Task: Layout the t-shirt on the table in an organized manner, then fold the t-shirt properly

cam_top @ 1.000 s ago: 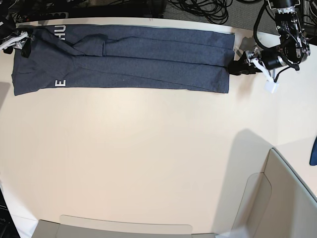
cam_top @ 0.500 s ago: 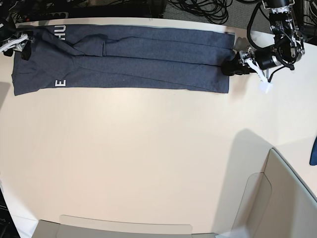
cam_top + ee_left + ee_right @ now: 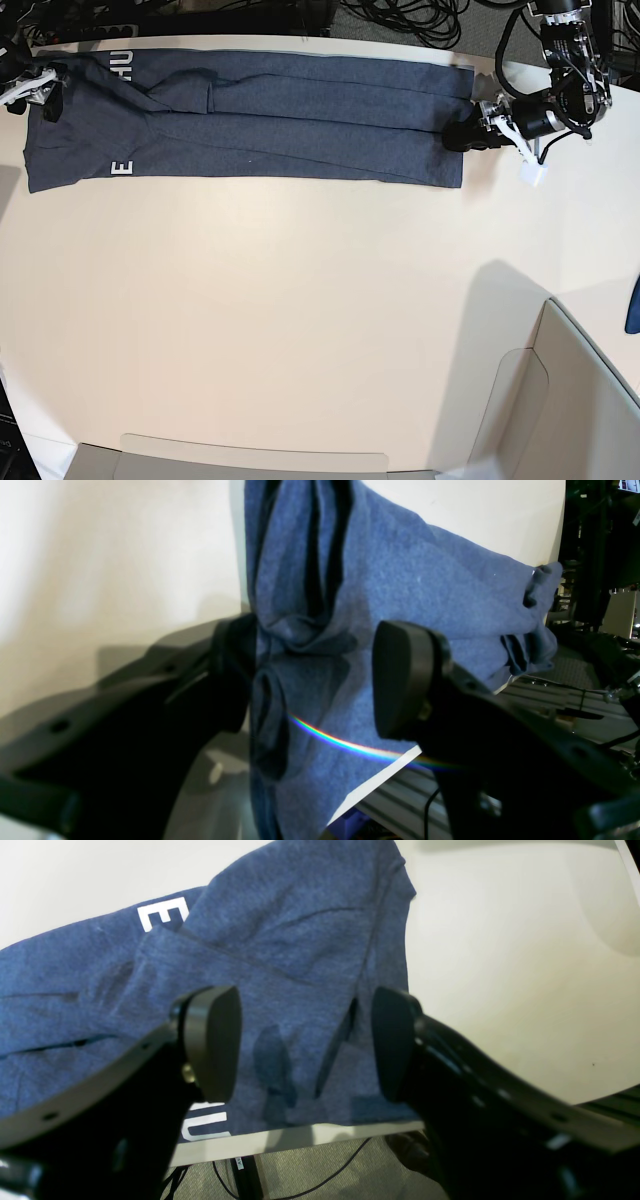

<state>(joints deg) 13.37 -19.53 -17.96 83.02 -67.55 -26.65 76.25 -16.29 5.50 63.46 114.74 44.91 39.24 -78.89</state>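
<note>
The t-shirt (image 3: 280, 120) lies folded lengthwise into a long dark navy strip along the far side of the table (image 3: 300, 320), with pale lettering (image 3: 120, 168) at its left end. My left gripper (image 3: 462, 136) is at the strip's right end. In the left wrist view it (image 3: 315, 690) is open, its jaws straddling the bunched shirt edge (image 3: 400, 580). My right gripper (image 3: 50, 100) is at the strip's left end. In the right wrist view it (image 3: 305, 1040) is open well above the shirt (image 3: 280, 940) near the lettering (image 3: 160, 912) and the table's far edge.
Grey-beige box walls stand at the front (image 3: 250, 462) and front right (image 3: 570, 400). A small brighter blue cloth scrap (image 3: 633, 305) shows at the right edge. Cables (image 3: 400, 15) lie beyond the table's far edge. A white tag (image 3: 533, 175) hangs from the left arm.
My left gripper has moved left, from just off the shirt's right end onto its edge. My right gripper has shifted slightly at the left end. The shirt has not moved.
</note>
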